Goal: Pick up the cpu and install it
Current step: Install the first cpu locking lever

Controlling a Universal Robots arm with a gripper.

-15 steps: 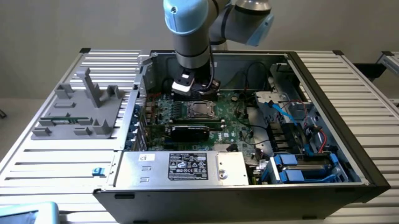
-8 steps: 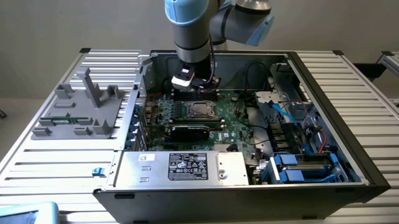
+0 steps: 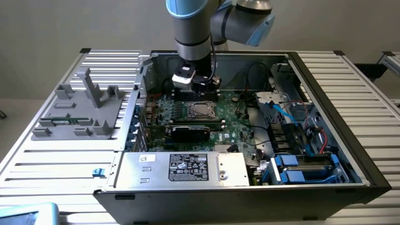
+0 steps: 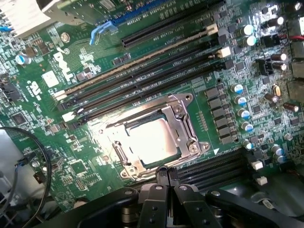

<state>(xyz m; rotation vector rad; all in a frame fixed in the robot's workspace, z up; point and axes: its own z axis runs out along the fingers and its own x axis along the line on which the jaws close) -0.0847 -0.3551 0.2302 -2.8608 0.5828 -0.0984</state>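
You are viewing the cpu (image 4: 151,141) sitting in the motherboard (image 4: 85,76) socket, its top washed out by glare. The gripper (image 4: 163,176) is hovering just beside it, fingers pressed together, holding nothing. The computer case (image 3: 350,140) is resting on a slatted table (image 3: 56,161).

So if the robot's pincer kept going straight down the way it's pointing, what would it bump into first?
Probably the small flat silver-grey square cpu, lying in its metal socket frame on the green motherboard. The shut pincer hovers near the socket's edge, so it might meet the frame first; depth is unclear.
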